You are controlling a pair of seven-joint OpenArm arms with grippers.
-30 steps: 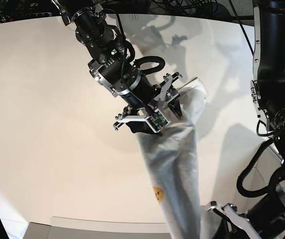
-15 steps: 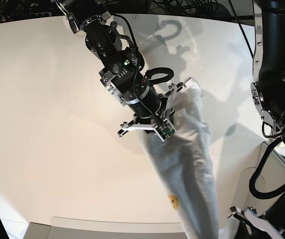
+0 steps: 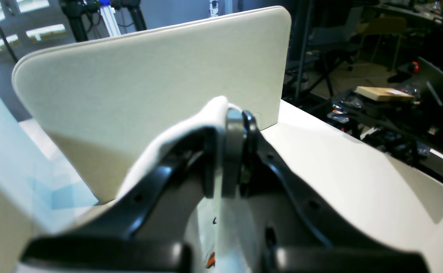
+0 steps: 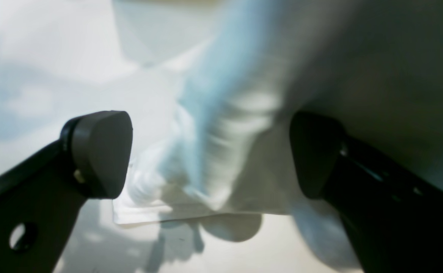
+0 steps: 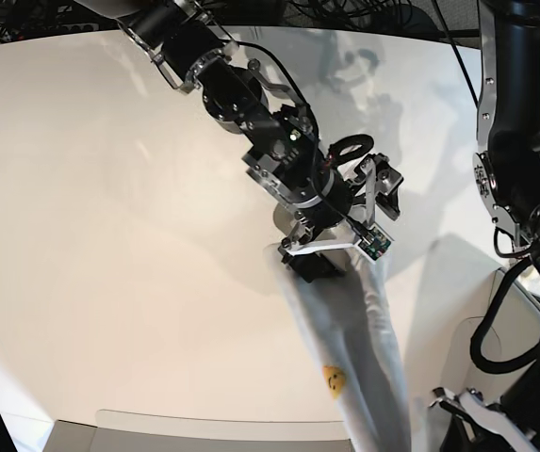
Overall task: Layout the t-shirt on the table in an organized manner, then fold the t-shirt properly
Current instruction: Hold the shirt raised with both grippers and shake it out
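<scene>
Two arms share the t-shirt, which hangs bunched above the bench: the left fingers pinch one end tight, the right fingers gape around the other, so they should close on the crumpled edge.

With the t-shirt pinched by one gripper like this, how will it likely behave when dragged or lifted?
Probably very floppy: the t-shirt hangs as a narrow bunched rope between the grippers. Likely light, since the left gripper holds it by a thin pinch. It may drag and wrinkle on the table, given the crumpled edge between the open right gripper.
</scene>
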